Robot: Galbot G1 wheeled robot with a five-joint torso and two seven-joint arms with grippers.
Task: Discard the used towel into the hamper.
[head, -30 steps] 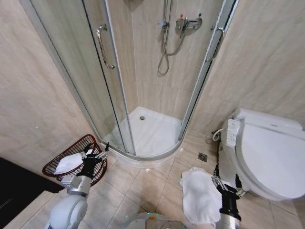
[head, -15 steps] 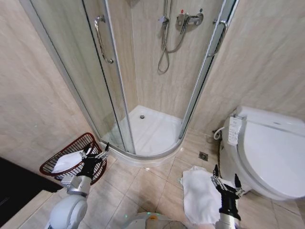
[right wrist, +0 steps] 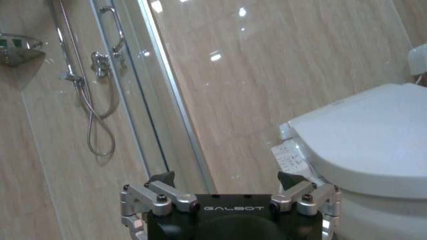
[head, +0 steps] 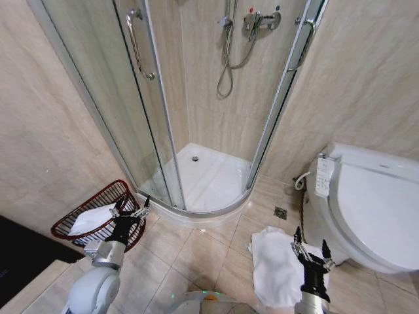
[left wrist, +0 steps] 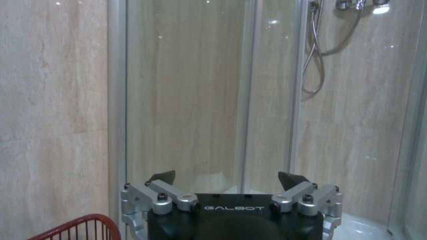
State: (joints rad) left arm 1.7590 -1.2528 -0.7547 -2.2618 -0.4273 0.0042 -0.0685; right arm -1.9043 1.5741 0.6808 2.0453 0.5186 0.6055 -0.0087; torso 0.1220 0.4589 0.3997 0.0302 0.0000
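Note:
The used towel (head: 275,265) lies crumpled and white on the floor tiles, between the shower step and the toilet. The hamper (head: 105,194), a reddish-brown open-weave basket, stands tilted against the left wall with a white cloth (head: 90,220) inside it. My left gripper (head: 129,212) is open and empty, held just at the hamper's near rim; the left wrist view shows it (left wrist: 227,178) facing the shower glass with the hamper rim (left wrist: 80,227) at one corner. My right gripper (head: 309,248) is open and empty over the towel's right edge, and the right wrist view shows it (right wrist: 227,179) facing the wall.
A curved glass shower cabin (head: 196,176) with a raised white tray fills the corner ahead. The toilet (head: 373,216) with its side control panel (head: 322,176) stands close on the right. A floor drain (head: 279,213) sits in the tiles. Dark flooring (head: 19,261) begins at the left.
The whole picture has shifted a little, so the camera moved: the shower fittings sit higher and the toilet further right. Both arms, the towel and the hamper keep their places.

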